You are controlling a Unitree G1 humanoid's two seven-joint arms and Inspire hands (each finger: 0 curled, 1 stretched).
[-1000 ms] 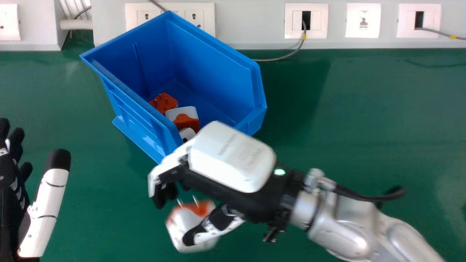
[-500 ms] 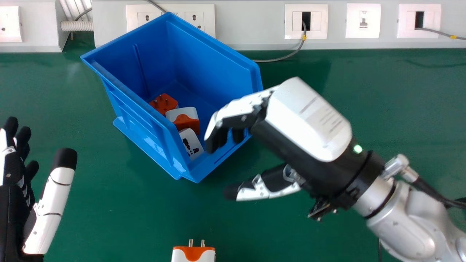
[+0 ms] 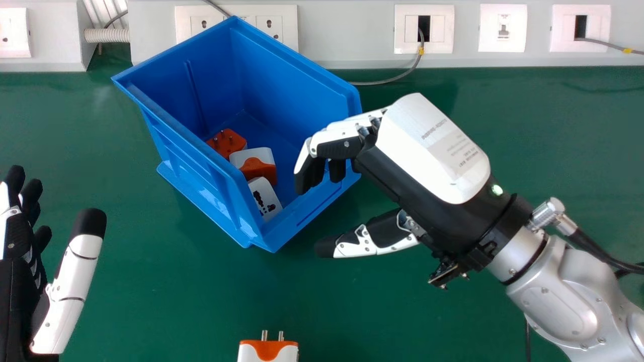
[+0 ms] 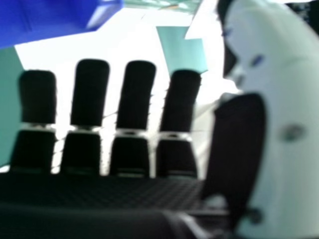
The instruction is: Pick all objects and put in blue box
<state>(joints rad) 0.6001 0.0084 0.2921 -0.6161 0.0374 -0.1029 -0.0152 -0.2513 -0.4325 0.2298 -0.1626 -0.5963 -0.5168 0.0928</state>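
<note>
At the head view's bottom edge, the orange-and-white plug adapter [image 3: 267, 352] lies, pins [image 3: 280, 336] facing away, nearer us and left of our right hand [image 3: 427, 151], its empty fingers [image 3: 308, 173] spread from the thumb [image 3: 375, 241].

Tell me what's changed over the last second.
The right hand has moved rightward and forward, to the right edge of the blue box. The plug adapter, tilted at its thumb earlier, now sits nearer the robot, clear of the fingers, apparently let go. The box and its three adapters stayed put.
</note>
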